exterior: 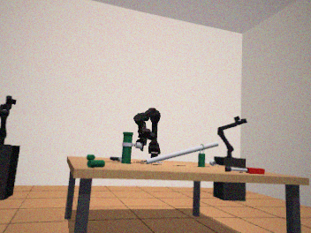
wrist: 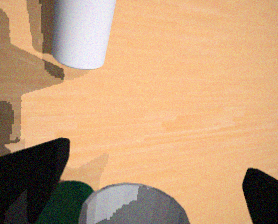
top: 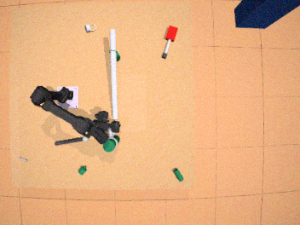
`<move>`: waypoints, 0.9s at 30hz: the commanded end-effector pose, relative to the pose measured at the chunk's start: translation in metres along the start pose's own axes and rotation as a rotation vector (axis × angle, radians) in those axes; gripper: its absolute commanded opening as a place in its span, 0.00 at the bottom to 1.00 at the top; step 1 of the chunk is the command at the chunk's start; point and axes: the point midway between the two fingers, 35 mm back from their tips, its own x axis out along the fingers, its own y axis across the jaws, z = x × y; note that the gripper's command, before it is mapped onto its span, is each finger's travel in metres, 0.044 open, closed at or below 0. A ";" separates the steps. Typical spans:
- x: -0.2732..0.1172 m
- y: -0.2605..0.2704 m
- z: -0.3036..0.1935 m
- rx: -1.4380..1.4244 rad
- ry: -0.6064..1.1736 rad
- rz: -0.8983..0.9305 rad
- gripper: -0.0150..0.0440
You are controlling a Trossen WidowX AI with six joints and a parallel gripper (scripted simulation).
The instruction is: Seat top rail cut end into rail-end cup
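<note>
The white rail (top: pixel 113 78) (exterior: pixel 181 154) (wrist: pixel 84 35) slopes down from the loop cap on the small green post (top: pixel 118 56) (exterior: pixel 201 160). Its low cut end is at or near the table top, apart from the cup. The big green post (top: pixel 109 146) (exterior: pixel 127 155) stands upright. Its brace band (exterior: pixel 127 145) sits partway up, below the post cap. The grey rail-end cup (exterior: pixel 139 146) (wrist: pixel 135 207) sticks out from the band towards the rail side. My gripper (wrist: pixel 156 162) is open, its fingers spread on either side of the cup. The rail is outside the fingers.
A dark bar (top: pixel 70 141) lies left of the big post. Small green pieces (top: pixel 83 170) (top: pixel 178 175) lie near the front. A red-headed tool (top: pixel 171 33) (exterior: pixel 256 170) and a small white latch piece (top: pixel 89 28) lie farther off. A blue block (top: pixel 256 12) is at upper right.
</note>
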 end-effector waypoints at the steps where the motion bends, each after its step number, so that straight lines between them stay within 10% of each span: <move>1: -0.019 -0.011 0.018 -0.005 0.003 -0.010 1.00; 8: -0.020 -0.014 0.023 0.038 -0.003 -0.013 1.00; 27: -0.091 -0.041 0.125 1.357 0.039 -0.025 1.00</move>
